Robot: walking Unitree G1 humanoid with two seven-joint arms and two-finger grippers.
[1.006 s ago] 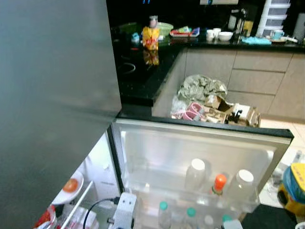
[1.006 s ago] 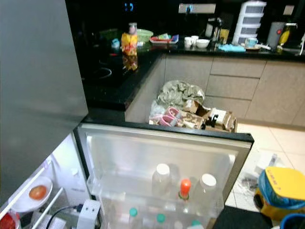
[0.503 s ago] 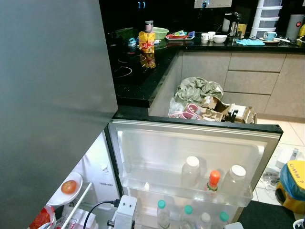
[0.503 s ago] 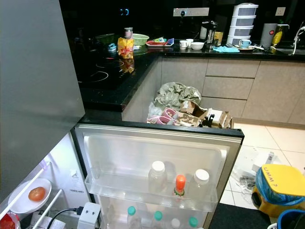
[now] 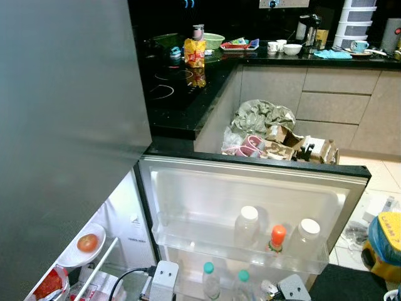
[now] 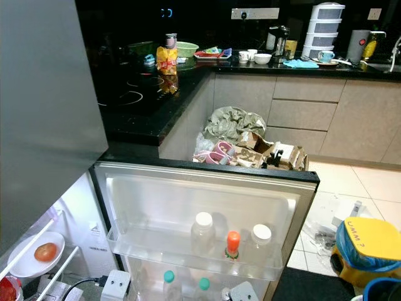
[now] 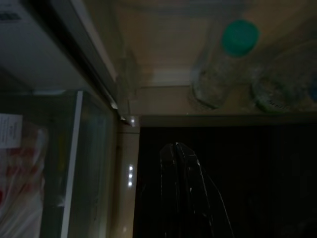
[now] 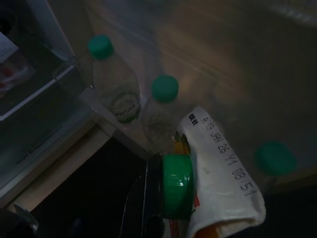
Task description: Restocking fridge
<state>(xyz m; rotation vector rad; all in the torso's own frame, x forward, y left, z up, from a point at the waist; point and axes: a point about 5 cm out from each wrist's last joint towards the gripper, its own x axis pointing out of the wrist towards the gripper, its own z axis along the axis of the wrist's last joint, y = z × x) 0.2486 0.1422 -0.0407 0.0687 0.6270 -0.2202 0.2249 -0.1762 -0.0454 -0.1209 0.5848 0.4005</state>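
Observation:
The fridge door (image 5: 250,188) stands open before me. Its upper shelf holds two white-capped bottles (image 5: 248,222) and an orange-capped bottle (image 5: 276,237). Teal-capped bottles (image 8: 116,89) stand in the lower door shelf. My right gripper (image 8: 153,198) is shut on a white carton (image 8: 218,168) with a green screw cap (image 8: 177,186) and a printed date, just in front of those bottles. The right wrist (image 5: 291,288) shows low by the lower shelf. My left gripper (image 7: 188,198) hangs in the dark below the door shelf, near a teal-capped bottle (image 7: 223,64).
Inside the fridge a tomato on a white plate (image 5: 88,242) sits above a red packet (image 5: 50,283). Bags and cardboard (image 5: 276,135) are piled behind the door. A yellow-lidded bin (image 5: 385,244) stands at the right on the tiled floor. The black counter (image 5: 182,94) runs behind.
The view has shifted slightly. My right wrist has come up into view at the bottom, closer to the lower door shelf. The bottles have not moved.

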